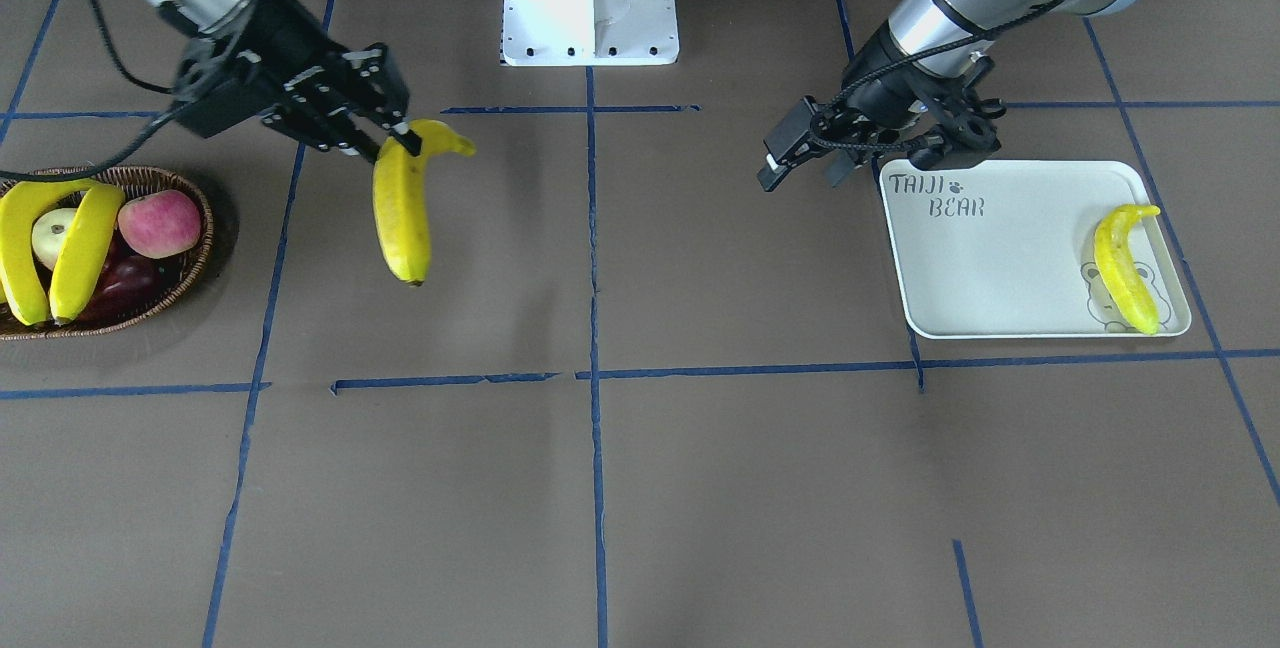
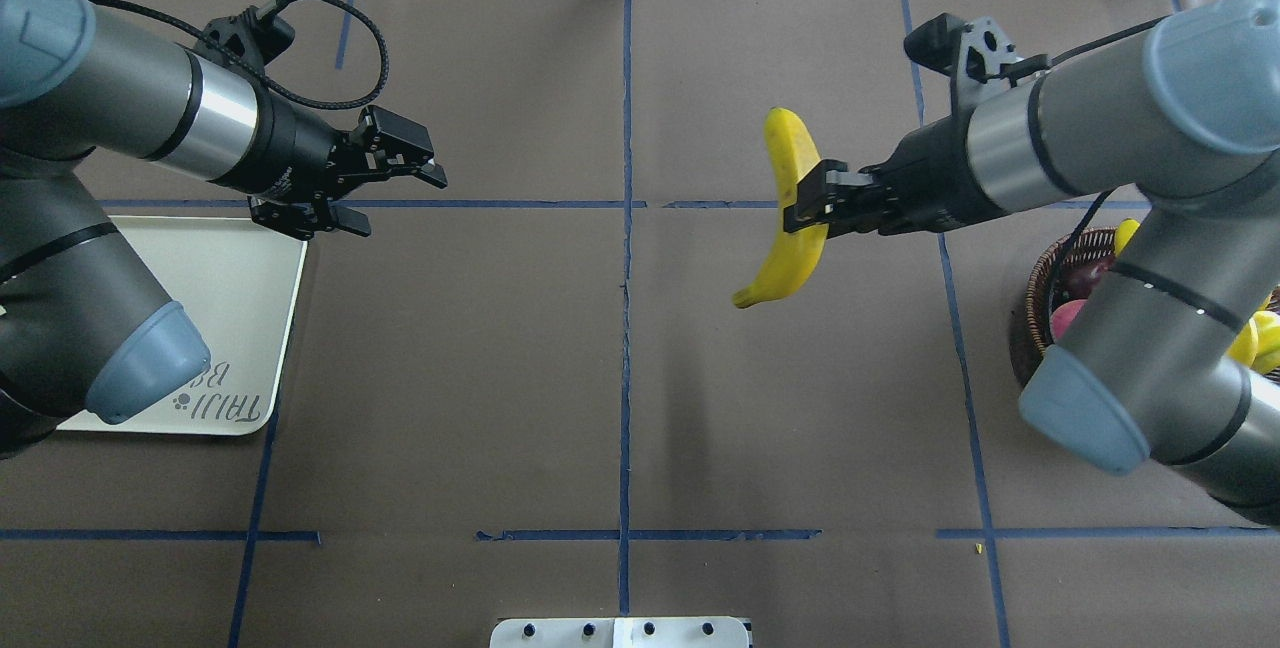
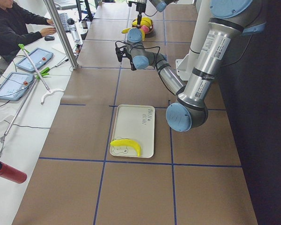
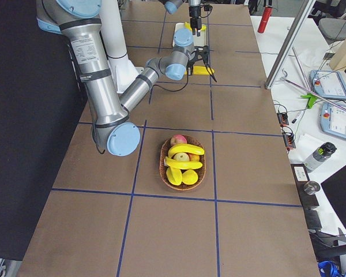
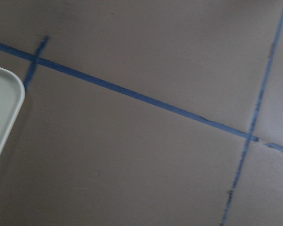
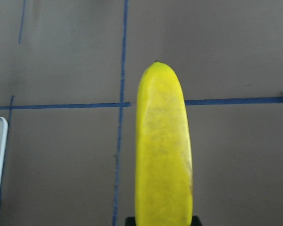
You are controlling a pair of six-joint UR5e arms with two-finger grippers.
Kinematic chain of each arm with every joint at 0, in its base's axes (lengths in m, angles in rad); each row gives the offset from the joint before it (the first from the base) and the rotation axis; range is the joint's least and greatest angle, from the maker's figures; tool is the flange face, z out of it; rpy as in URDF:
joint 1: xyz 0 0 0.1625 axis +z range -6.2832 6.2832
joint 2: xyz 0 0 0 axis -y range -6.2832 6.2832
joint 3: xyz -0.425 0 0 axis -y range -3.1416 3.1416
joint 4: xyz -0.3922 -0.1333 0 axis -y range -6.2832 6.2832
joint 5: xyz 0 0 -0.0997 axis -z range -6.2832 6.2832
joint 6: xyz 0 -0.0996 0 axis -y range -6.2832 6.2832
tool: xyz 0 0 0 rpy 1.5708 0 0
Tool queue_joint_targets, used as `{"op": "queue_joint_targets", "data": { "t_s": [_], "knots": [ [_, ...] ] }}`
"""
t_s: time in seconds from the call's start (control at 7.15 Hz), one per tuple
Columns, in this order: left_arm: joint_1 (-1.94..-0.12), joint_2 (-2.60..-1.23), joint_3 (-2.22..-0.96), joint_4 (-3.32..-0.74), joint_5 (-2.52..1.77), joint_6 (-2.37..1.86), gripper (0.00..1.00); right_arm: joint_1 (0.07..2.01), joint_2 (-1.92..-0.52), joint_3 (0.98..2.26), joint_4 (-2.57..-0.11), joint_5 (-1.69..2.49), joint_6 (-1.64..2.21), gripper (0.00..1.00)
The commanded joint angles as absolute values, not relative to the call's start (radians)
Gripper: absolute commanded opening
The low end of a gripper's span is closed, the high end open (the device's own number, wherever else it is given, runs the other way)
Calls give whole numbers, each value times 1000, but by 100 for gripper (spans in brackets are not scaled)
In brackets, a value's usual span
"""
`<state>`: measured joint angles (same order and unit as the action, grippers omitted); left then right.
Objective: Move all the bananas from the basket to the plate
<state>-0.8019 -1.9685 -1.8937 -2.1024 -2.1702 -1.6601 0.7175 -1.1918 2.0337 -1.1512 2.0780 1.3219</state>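
Basket (image 1: 205,246) holding two bananas (image 1: 82,248), plate (image 1: 1000,268) one, right end effector (image 1: 400,140) clamping one, left (image 2: 400,200) spread

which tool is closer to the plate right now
Left. The left tool hovers just off the plate at its corner; the right tool is far off toward the other side, holding a banana.

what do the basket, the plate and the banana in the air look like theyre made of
Basket: dark-brown woven wicker or rattan, matte; the interlaced strands show at the rim. Plate: probably plastic or melamine, smooth pale white with printed grey lettering. Held banana: glossy, uniformly bright yellow skin; real or plastic replica, I cannot tell.
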Motion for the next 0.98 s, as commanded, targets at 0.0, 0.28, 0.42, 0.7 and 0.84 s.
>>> {"op": "queue_joint_targets", "data": {
  "t_s": [0.0,0.28,0.42,0.7,0.84],
  "knots": [
    [-759,-2021,-1827,-2354,-2160,-1892,98,579,-1097,2039,-1149,1942,1396,1],
    [-741,-2103,-1798,-2353,-2157,-1913,96,528,-1091,2030,-1068,1907,1397,1],
    [-724,-2143,-1758,-2353,-2157,-1913,96,522,-1088,2032,-1068,1908,1393,1],
    [-718,-2183,-1730,-2353,-2152,-1913,95,509,-1085,2033,-1068,1904,1393,1],
    [-703,-2193,-1730,-2352,-2151,-1913,95,506,-1085,2031,-1068,1902,1393,1]
  ]
}}
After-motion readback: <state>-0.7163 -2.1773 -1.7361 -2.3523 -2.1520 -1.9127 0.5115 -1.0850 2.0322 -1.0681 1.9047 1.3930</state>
